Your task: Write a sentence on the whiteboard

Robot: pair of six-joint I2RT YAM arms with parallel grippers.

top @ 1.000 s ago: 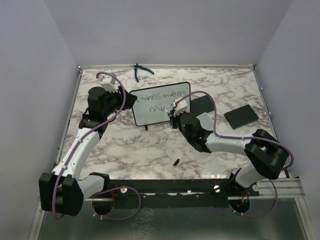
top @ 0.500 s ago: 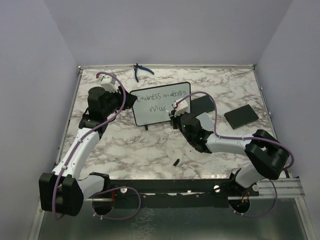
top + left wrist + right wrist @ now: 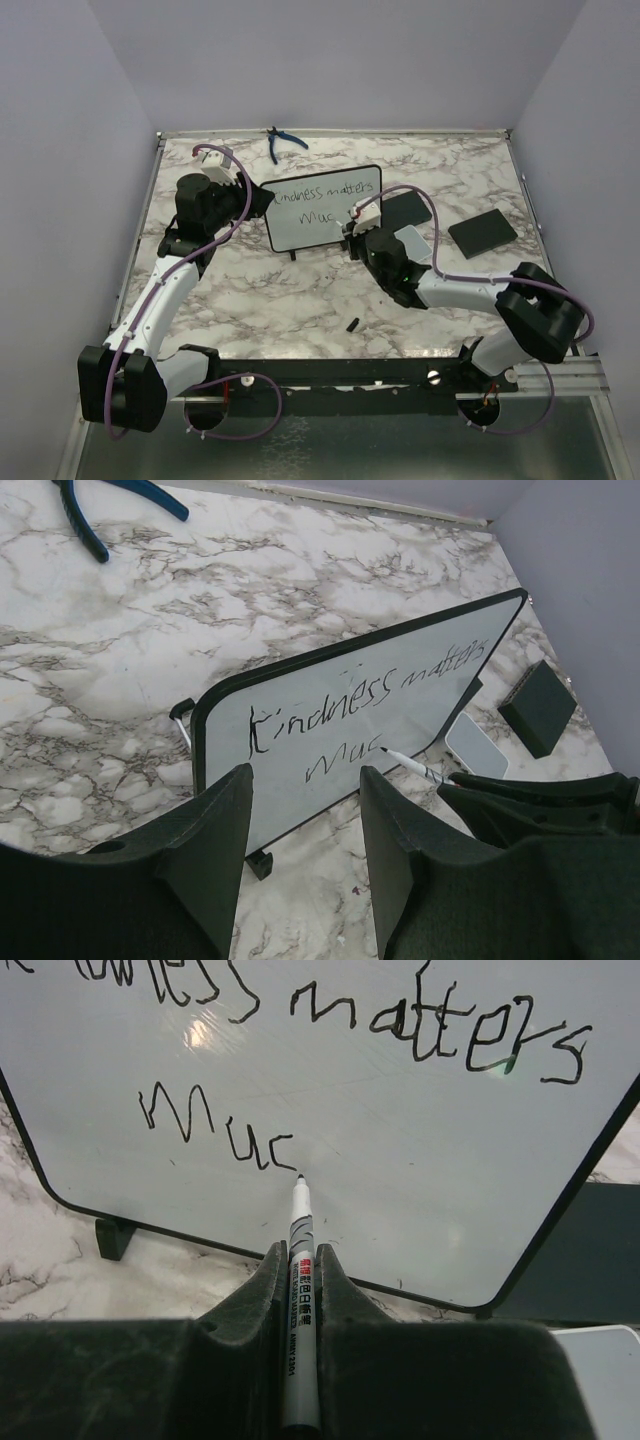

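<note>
Right gripper (image 3: 297, 1252) is clamped on a white-barrelled black-tipped marker (image 3: 300, 1305); barrel sits in the slot between the fingers, tip sticking out forward. Left gripper (image 3: 305, 780) is part open and holds nothing; it hovers at the board's left end.

Key relation: the small white rectangular board with thin black frame and little black feet (image 3: 420, 1160) is straight ahead of the right gripper. It stands propped, face towards the arms, at mid-table. Its long axis runs left-right, right end further back in the top view. Marker axis points into the face, roughly square to the text lines. The tip is just right of the "c", level with the lower line. It looks to be on the surface, but I can't confirm contact from the wrist view.

Black handwritten sentence (image 3: 440, 1030): top line reads "Kindness matters", lower line only "Muc" so far. My read: the next stroke goes rightwards from the tip, and there is bare white board on that side. Right arm owns it; left is too far off to matter.

Strokes are thin, slightly wobbly, legible. There is glare on the top line.
</note>
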